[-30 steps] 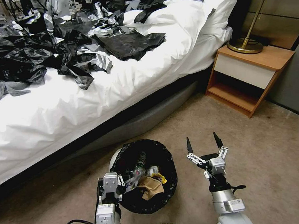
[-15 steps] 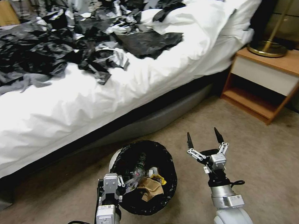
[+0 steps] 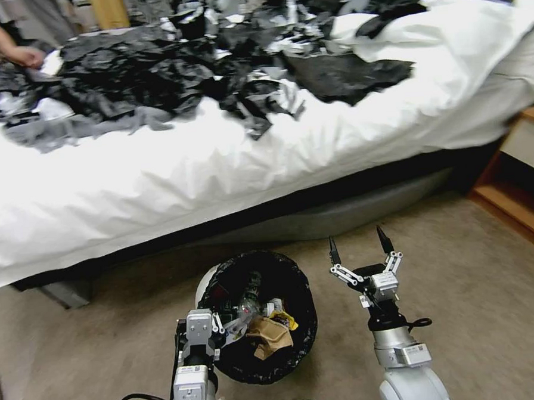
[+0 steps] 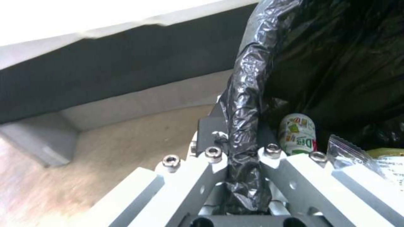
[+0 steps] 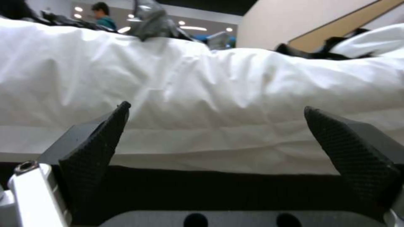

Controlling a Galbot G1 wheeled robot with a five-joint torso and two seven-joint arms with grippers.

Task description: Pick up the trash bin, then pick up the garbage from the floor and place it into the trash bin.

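The trash bin hangs low over the carpet beside the bed, its lined rim clenched in the left tool, with a bottle and brown paper bag inside. The right tool is spread wide, holding nothing. Since a second ago the whole view has swung, the nightstand sliding toward the edge: the robot is likely turning to look for more garbage.

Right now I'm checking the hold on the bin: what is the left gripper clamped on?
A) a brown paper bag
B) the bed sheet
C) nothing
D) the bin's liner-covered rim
D: the left gripper is closed on the trash bin at its bag-wrapped rim.
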